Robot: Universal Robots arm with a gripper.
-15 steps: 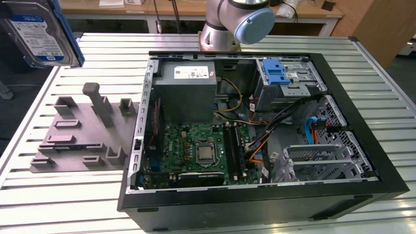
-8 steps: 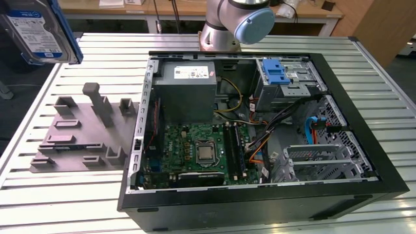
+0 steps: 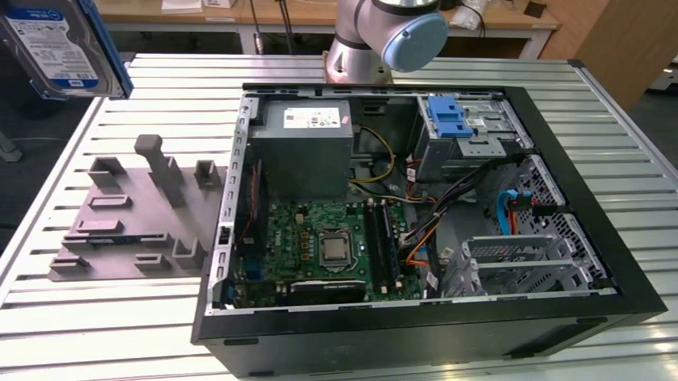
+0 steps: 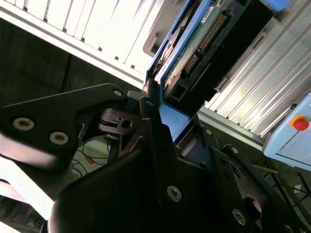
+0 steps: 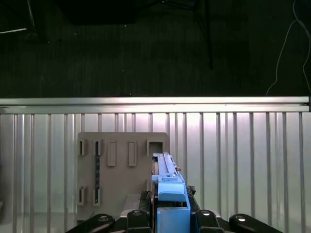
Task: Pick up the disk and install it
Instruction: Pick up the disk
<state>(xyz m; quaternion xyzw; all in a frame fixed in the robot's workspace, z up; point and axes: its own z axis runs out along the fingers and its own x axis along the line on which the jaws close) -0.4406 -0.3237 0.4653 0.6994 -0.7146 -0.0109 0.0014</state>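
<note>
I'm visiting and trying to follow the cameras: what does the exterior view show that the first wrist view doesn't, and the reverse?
Exterior view's own: the open computer case with its green motherboard. First wrist view's own: the gripper shut on the disk, seen edge-on. Shared: the disk, the grey fixture plate and the slatted table.

The table (image 3: 95, 341) is shiny grey metal. It is made of long strips with thin dark gaps between them. Two things sit on it. A flat grey holder (image 3: 117, 238) with little posts and slots lies toward the exterior view's left. Just beside it, toward the exterior view's right, stands a big black computer box (image 3: 424, 333) with its top open.
</note>
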